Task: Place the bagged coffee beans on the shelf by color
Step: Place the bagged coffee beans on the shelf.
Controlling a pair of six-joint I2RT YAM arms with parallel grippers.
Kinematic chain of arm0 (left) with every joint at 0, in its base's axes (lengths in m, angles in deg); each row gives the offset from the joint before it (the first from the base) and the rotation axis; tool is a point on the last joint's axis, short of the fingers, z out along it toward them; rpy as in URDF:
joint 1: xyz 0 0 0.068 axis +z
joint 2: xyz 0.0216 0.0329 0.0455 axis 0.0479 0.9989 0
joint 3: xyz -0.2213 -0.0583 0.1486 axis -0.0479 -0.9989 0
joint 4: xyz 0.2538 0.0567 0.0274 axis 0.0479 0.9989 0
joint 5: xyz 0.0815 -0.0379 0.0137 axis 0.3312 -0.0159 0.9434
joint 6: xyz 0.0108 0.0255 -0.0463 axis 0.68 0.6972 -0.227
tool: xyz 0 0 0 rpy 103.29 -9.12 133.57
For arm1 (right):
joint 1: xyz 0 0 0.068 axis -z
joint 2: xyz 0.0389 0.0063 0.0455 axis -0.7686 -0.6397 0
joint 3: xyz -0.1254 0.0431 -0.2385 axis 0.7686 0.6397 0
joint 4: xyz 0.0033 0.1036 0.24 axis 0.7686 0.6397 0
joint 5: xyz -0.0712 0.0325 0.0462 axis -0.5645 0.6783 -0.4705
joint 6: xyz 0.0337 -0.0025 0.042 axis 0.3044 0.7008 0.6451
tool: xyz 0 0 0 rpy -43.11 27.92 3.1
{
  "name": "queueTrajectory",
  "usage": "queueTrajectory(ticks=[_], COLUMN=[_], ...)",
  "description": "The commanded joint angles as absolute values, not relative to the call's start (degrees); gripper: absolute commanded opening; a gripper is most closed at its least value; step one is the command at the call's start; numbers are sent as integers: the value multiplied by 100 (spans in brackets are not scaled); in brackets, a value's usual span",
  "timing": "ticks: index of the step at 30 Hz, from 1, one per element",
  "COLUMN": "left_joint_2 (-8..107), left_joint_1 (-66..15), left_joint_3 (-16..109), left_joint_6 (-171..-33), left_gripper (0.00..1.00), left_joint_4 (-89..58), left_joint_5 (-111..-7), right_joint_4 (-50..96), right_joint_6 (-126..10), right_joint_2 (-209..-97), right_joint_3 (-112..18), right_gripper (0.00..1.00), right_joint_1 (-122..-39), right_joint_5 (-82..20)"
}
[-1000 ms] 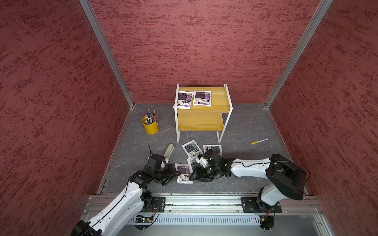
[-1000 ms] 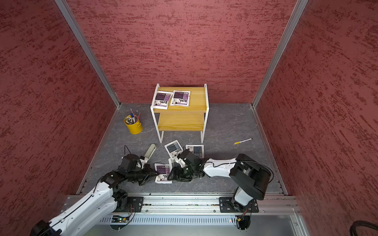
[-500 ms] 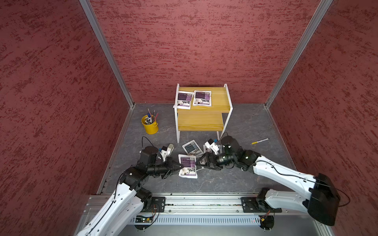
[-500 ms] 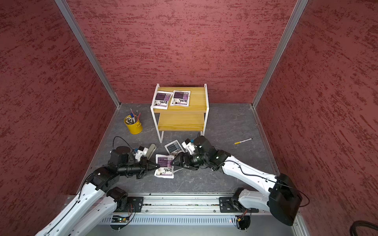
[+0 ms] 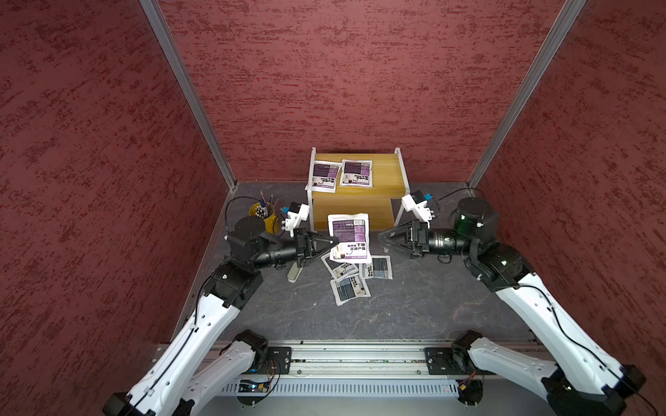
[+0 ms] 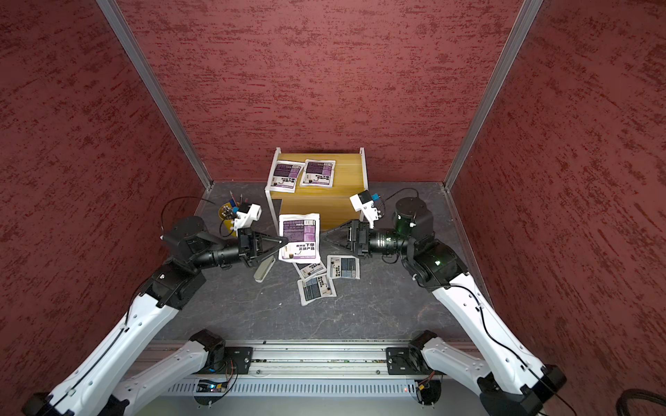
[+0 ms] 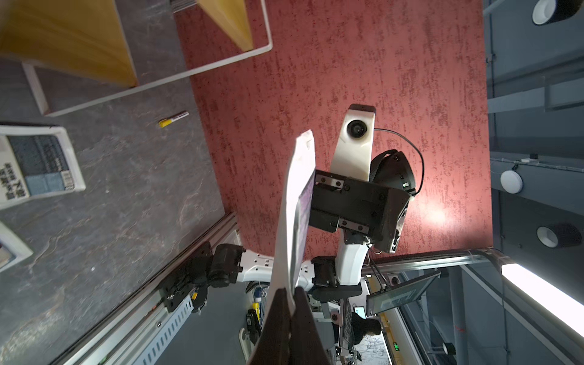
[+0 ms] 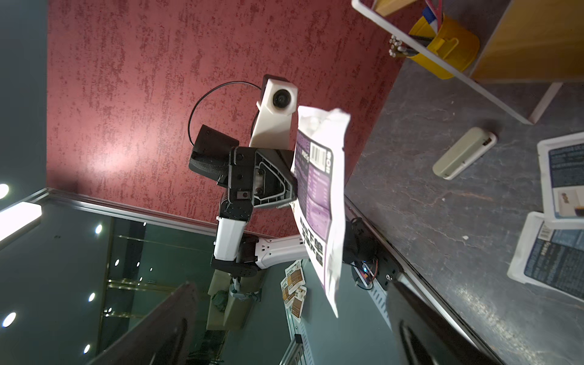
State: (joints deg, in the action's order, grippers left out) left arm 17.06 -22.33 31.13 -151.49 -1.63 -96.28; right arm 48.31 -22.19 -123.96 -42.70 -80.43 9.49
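Observation:
A purple-labelled bag of coffee beans (image 5: 349, 237) (image 6: 300, 237) hangs in the air before the shelf (image 5: 385, 176) (image 6: 346, 176). My left gripper (image 5: 337, 246) (image 7: 290, 303) is shut on the bag's left edge, and the bag (image 7: 295, 215) shows edge-on in the left wrist view. To its right my right gripper (image 5: 381, 240) (image 8: 290, 287) stands open, clear of the bag (image 8: 319, 202). Two purple bags (image 5: 322, 175) (image 5: 356, 173) lie on the top board. Three grey-blue bags (image 5: 376, 267) (image 5: 350, 289) (image 5: 338, 266) lie on the floor below, one partly hidden.
A yellow pen bucket (image 5: 265, 216) stands left of the shelf, behind my left wrist. A grey-green case (image 5: 295, 270) (image 8: 463, 153) lies on the floor under the left gripper. A yellow pen (image 7: 173, 118) lies near the right wall. Red walls close in three sides.
The purple bag has come up off the floor in my left gripper to the front of the shelf. My right gripper has drawn back to its right, and both arms have risen.

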Motion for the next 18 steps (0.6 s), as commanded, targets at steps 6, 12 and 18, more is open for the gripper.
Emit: queueTrajectory(ticks=[6,12,18], left_joint_2=[2666,3036,3158], left_joint_1=[-2208,-2238,-2344], left_joint_3=[4047,4110,4093], left_joint_6=[-15580,-15916,-15966], left_gripper=[6,6,6], left_joint_4=[-1466,-2046,-2152], left_joint_5=[-9442,-9320,-9321], right_joint_4=[4896,4114,3755], right_joint_6=[-2167,-1850,-1724], right_joint_2=[-12743,-12756,-12899], right_joint_3=[-4879,-4615,-4627], right_gripper=[92,83,76], right_joint_1=[-7950,-7947,-7942], right_joint_5=[988,789,727])
